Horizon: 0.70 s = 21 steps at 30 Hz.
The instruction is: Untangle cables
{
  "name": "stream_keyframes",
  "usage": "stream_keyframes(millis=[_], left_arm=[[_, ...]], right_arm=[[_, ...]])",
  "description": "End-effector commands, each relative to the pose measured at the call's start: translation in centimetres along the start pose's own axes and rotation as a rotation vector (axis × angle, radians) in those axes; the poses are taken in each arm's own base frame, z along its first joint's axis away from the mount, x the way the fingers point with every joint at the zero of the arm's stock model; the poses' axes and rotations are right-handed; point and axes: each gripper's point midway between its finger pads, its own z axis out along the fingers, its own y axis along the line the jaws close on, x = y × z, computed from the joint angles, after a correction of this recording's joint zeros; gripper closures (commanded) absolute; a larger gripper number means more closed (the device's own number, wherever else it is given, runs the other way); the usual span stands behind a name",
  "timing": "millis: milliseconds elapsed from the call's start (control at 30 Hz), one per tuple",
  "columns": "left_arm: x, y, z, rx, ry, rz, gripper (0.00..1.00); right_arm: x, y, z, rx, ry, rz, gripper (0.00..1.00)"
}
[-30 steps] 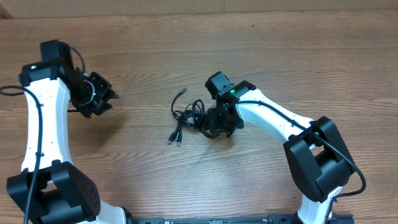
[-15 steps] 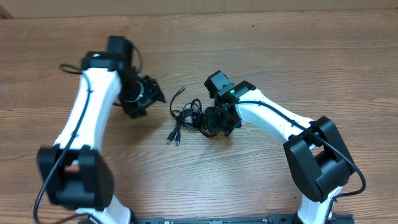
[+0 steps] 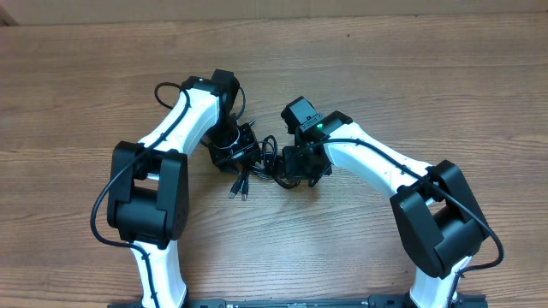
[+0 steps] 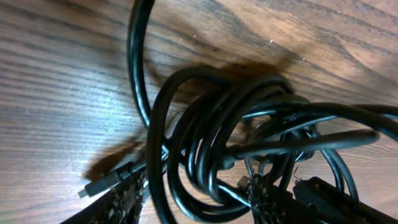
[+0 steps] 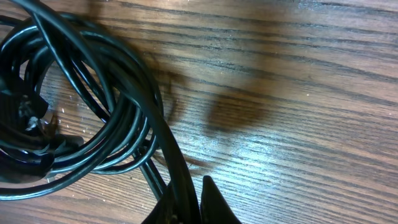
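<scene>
The cables (image 3: 267,158) are thin black cords bunched in loose loops on the wooden table, between my two grippers. Two small plug ends (image 3: 240,190) trail toward the front. My left gripper (image 3: 242,152) sits on the bundle's left side. In the left wrist view it (image 4: 196,208) is open, its two fingers (image 4: 124,202) standing either side of several loops (image 4: 189,155), with a plug (image 4: 102,183) by the left finger. My right gripper (image 3: 289,167) is at the bundle's right side. In its wrist view it (image 5: 196,199) is shut on one strand (image 5: 168,149) leading out of the coil.
Bare wood-grain table (image 3: 385,77) runs to the far edge at the top. The left arm's elbow block (image 3: 145,205) and the right arm's elbow block (image 3: 437,222) stand near the front, each carrying its own thicker black wire.
My left arm has swung from the table's far left over to the cable bundle, and its fingers now straddle the loops. The right arm and the cables have stayed put.
</scene>
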Motion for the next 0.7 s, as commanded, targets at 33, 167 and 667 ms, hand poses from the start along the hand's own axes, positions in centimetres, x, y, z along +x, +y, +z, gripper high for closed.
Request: stream_keyframes(millis=[33,167,667], left_arm=[[-0.1,-0.8,0.2,0.024,0.012,-0.005,0.47],[-0.3,-1.3,0.3,0.030,-0.002,0.003,0.58],[-0.1,-1.9,1.0,-0.019,-0.043,-0.023,0.62]], right_arm=[[0.0,0.4,-0.1,-0.014,-0.003,-0.007,0.93],[0.1,0.6,-0.1,-0.022,0.001,-0.007,0.93],[0.3,1.1,-0.2,-0.055,0.015,-0.008,0.92]])
